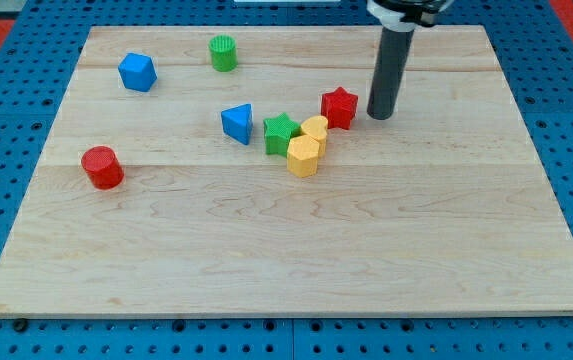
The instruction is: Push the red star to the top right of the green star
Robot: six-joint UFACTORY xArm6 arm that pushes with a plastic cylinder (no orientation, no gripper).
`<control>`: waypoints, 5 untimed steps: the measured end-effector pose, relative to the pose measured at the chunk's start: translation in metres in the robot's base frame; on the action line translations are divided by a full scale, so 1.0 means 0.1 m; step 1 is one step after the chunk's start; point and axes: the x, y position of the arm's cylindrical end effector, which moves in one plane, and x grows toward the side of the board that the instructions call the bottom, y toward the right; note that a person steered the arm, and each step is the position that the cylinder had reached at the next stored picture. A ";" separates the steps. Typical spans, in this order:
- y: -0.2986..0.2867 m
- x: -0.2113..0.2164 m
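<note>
The red star point(339, 107) lies on the wooden board near the middle, up and to the right of the green star point(281, 133). Two yellow blocks sit between them: a small yellow block point(315, 128) touching the red star's lower left, and a yellow hexagon point(304, 156) just below it, both against the green star's right side. My tip point(380, 115) stands just to the right of the red star, a small gap apart from it.
A blue triangle point(237, 123) lies left of the green star. A blue cube-like block point(137, 72) and a green cylinder point(223, 53) sit at the view's top left. A red cylinder point(101, 167) lies at the left. The board's edge point(286, 312) runs along the bottom.
</note>
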 end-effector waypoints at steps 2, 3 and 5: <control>-0.29 -0.07; -0.29 -0.38; -0.46 -0.45</control>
